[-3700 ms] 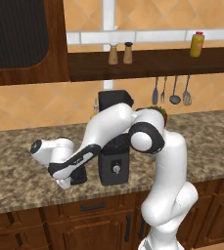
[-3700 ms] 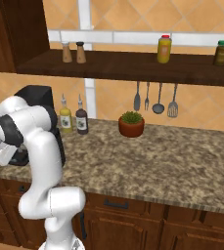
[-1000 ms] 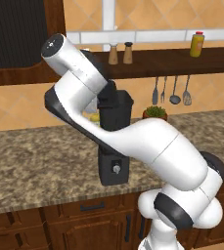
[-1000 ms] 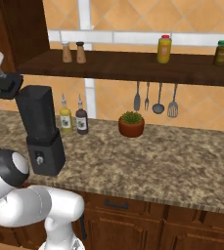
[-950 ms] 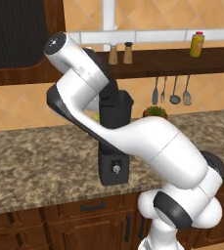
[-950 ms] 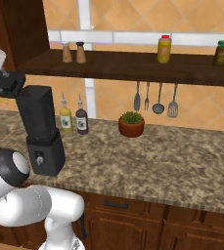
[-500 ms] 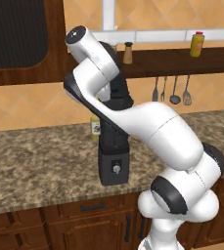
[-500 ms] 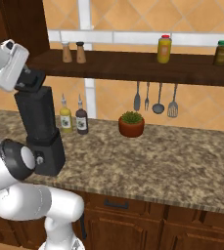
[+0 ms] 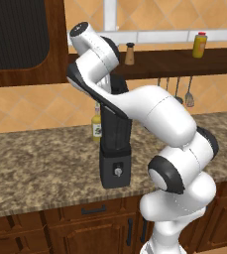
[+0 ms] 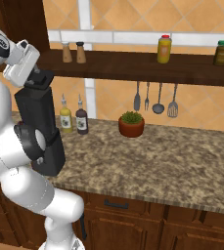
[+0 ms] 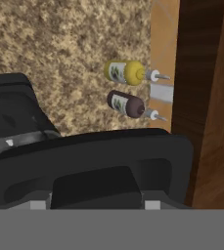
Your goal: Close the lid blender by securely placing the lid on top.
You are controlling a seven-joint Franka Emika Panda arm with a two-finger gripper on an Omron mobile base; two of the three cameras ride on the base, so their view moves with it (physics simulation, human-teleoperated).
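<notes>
A speckled brown granite surface runs along the kitchen wall above dark wooden cabinets with black handles. Behind it rises a wall of orange diagonal tiles, crossed by a long dark wooden shelf.

The white robot arm arches up over the tall black blender, which stands upright on the surface with a small silver knob on its boxy base. The end effector sits directly above the jar mouth, closed on the flat black rounded-square lid. Whether the lid already touches the jar rim cannot be told.

Just beyond the blender, a small yellow labelled bottle and a dark brown bottle stand side by side by the wall. Farther right sits a terracotta pot with a green plant. Metal utensils hang beneath the shelf. On the shelf stand two small shakers, a yellow jar with a red cap and a green-lidded jar.
</notes>
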